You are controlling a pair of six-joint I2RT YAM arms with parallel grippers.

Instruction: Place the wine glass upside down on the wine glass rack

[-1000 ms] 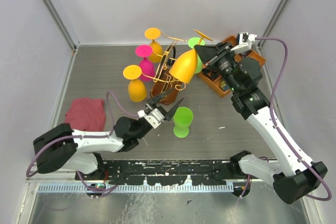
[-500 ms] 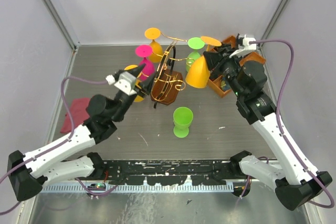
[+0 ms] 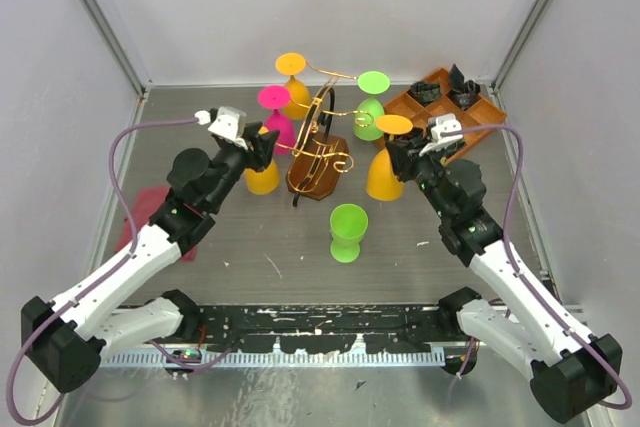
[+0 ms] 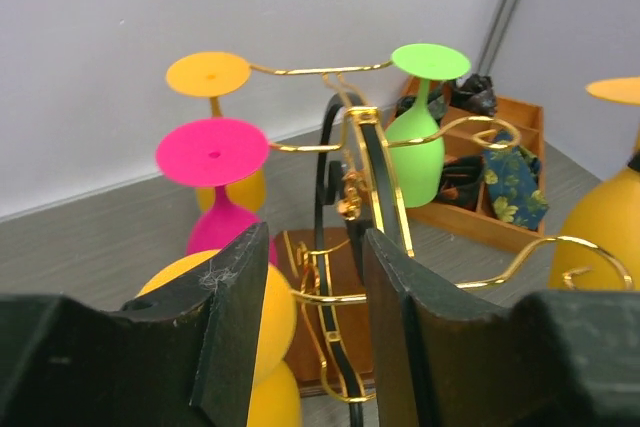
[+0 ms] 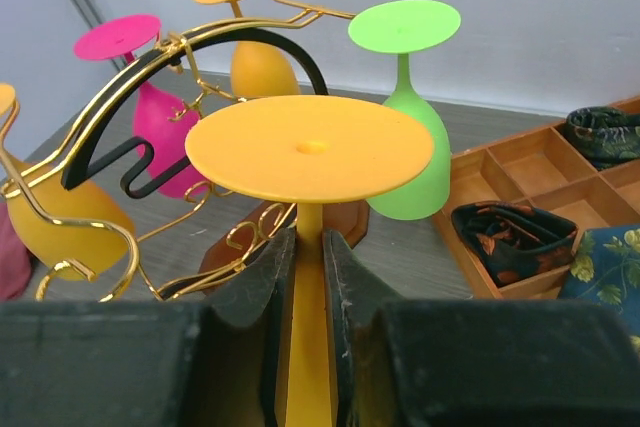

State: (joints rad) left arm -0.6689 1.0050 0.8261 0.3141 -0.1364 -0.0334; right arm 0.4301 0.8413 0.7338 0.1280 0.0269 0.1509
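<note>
Just right of the middle of the bench [image 3: 290,242], held upside down by the stem: the wine glass [image 3: 383,179], orange, foot up and bowl down, pinched between the closed-in fingers [image 5: 255,287] of the right gripper [image 5: 306,277]. Set just beside the wine glass rack [image 3: 318,152], next to a curled scroll arm [image 4: 560,252] on the rack's right side, with no telling from any view about contact with that arm or with the bench top. Crowded all round the rack: a pink glass [image 3: 277,119] and an orange glass [image 3: 291,80], foot-up at the arms on the far-left side; a green glass [image 3: 371,97], foot-up toward the far edge, just behind the held one; a second orange glass [image 3: 262,177] on the left side, partly hidden. Close against that last one, the left gripper [image 4: 312,327], parted to a moderate gap, gripping nothing, pointed at the rack's gold wires. Toward the near edge, apart from the rack, an upright green glass [image 3: 348,232] standing mouth-up. In the far right corner, an orange compartment tray [image 5: 520,157] with dark and patterned fabric pieces in some cells. At the left edge, a red cloth [image 3: 135,212], half covered by the left arm.
</note>
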